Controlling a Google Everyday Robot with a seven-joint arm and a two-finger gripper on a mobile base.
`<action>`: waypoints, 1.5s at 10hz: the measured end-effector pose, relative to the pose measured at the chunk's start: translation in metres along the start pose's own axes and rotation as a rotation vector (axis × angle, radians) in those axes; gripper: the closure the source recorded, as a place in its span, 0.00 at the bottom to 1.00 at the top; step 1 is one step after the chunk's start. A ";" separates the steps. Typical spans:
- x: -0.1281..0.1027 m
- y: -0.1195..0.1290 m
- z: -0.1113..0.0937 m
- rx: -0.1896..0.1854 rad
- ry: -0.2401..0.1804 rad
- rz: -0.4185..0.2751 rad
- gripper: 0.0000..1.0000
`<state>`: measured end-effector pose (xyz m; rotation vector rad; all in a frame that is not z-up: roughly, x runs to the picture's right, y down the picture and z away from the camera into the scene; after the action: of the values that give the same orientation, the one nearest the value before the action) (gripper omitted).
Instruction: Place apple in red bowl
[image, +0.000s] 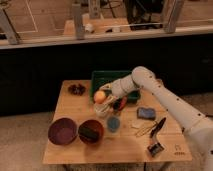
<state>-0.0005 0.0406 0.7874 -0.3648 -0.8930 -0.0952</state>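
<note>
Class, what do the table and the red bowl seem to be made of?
Table: probably wood, pale with a matte look. Red bowl: perhaps plastic or glazed ceramic, smooth rim; unclear. The tool is at the apple, above a white cup.

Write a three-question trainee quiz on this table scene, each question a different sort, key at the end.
1. True or false: the apple already lies in the red bowl.
2. Which bowl sits farthest toward the table's left edge? A) purple bowl B) red bowl
3. Fill in: the gripper is at the ____.

Key: 1 false, it is up at the gripper above a white cup; 2 A; 3 apple.
</note>
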 end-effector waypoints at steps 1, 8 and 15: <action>-0.002 0.002 -0.003 -0.002 -0.002 -0.008 1.00; -0.016 0.027 0.038 -0.130 -0.098 -0.006 1.00; -0.072 0.120 0.028 -0.256 -0.131 -0.078 0.82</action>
<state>-0.0392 0.1578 0.7147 -0.5792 -1.0281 -0.2614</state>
